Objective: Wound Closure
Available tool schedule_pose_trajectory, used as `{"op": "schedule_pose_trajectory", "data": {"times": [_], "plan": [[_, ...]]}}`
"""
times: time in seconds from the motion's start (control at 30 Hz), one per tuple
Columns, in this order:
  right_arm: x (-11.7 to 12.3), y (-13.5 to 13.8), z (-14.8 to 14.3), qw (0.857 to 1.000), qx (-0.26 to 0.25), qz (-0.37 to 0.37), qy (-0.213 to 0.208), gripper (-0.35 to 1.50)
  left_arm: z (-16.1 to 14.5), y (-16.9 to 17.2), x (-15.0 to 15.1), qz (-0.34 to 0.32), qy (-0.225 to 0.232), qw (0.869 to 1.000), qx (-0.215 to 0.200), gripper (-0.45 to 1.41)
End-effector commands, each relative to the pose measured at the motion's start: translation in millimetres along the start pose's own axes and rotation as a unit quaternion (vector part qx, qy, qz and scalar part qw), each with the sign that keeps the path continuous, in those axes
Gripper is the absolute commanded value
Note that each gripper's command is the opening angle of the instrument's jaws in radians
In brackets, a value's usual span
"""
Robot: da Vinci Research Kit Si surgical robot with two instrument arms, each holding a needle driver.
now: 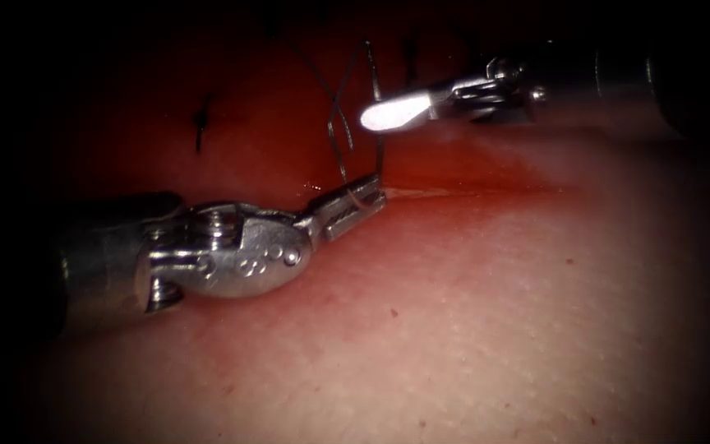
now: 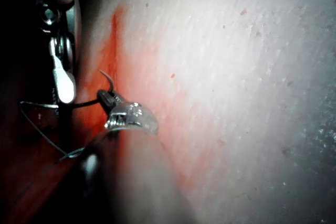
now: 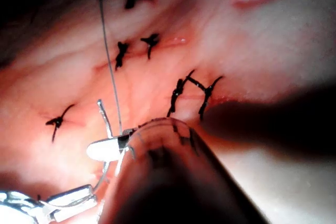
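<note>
My left tool (image 1: 355, 204) lies low on the tissue (image 1: 495, 329) at the cut (image 1: 454, 191), jaws shut on the curved needle (image 1: 379, 148) near its lower end. The needle stands up free of the tissue, its tip in the air (image 2: 108, 81). Dark thread (image 1: 332, 123) runs in a bent loop above the left jaws. My right tool (image 1: 384, 113) comes in from the right just above, jaws shut on the thread (image 3: 107, 51) right beside the needle (image 3: 104, 116). The left jaws (image 3: 71, 199) sit below the right jaws (image 3: 105, 149).
Several dark knotted stitches (image 3: 181, 90) close the cut farther back, one at the left (image 1: 200, 123). Red fluid (image 1: 421, 177) wets the tissue along the cut. Pale tissue spreads toward the front and right.
</note>
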Motion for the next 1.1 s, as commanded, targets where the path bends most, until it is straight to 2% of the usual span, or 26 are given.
{"op": "schedule_pose_trajectory", "data": {"times": [0.03, 0.4, 0.43, 0.5, 0.53, 0.67, 0.77, 0.83, 0.9, 0.93, 1.0, 1.03, 1.1], "plan": [[0.3, -0.2, 1.2, 1.000, 0.002, -0.001, 0.000, 0.84, 0.9, 0.0, 0.0, 0.000, 0.000, 1.000, 0.001, -0.45], [0.2, -0.2, 1.5, 1.000, 0.000, -0.001, 0.000, 0.73, 1.0, 0.1, 0.2, 0.000, 0.001, 1.000, 0.001, -0.45], [0.2, -0.2, 1.5, 1.000, -0.001, 0.002, -0.001, 0.61, 1.0, 0.1, 0.2, 0.000, 0.001, 1.000, 0.001, -0.45], [0.1, -0.2, 1.5, 1.000, -0.005, 0.001, -0.006, 0.20, 1.1, 0.1, 0.2, 0.003, 0.002, 1.000, 0.001, -0.45], [0.1, -0.2, 1.5, 1.000, -0.008, 0.001, -0.009, -0.33, 1.1, 0.1, 0.2, 0.003, 0.004, 1.000, 0.000, -0.45], [-0.5, 0.1, 1.5, 0.999, -0.035, -0.002, -0.030, -0.35, 1.2, 0.1, 0.2, 0.009, 0.009, 1.000, -0.001, -0.45], [-0.2, 0.3, 1.3, 0.999, -0.042, -0.002, -0.029, -0.35, 1.3, -0.1, 0.2, 0.008, 0.011, 1.000, -0.002, -0.45], [0.1, 0.5, 1.1, 0.999, -0.045, 0.002, -0.023, -0.35, 1.2, -0.3, 0.1, 0.007, 0.012, 1.000, -0.002, 0.17], [0.4, 0.8, 0.8, 0.999, -0.051, 0.002, -0.013, -0.35, 1.1, -0.5, 0.0, 0.006, 0.015, 1.000, -0.004, 0.66], [0.6, 0.9, 0.7, 0.999, -0.049, 0.002, -0.006, -0.35, 0.9, -0.6, 0.0, -0.003, 0.015, 1.000, -0.005, 0.78], [1.0, 1.1, 0.5, 0.999, -0.047, 0.004, 0.011, -0.35, 0.6, -0.8, -0.2, -0.021, 0.016, 1.000, -0.009, 0.86], [1.2, 1.1, 0.4, 0.999, -0.046, 0.002, 0.020, -0.35, 0.4, -0.8, -0.3, -0.032, 0.015, 0.999, -0.015, 1.03], [1.6, 1.2, 0.4, 0.998, -0.045, -0.019, 0.041, -0.35, 0.0, -1.0, -0.5, -0.063, 0.014, 0.997, -0.033, 1.03]]}}
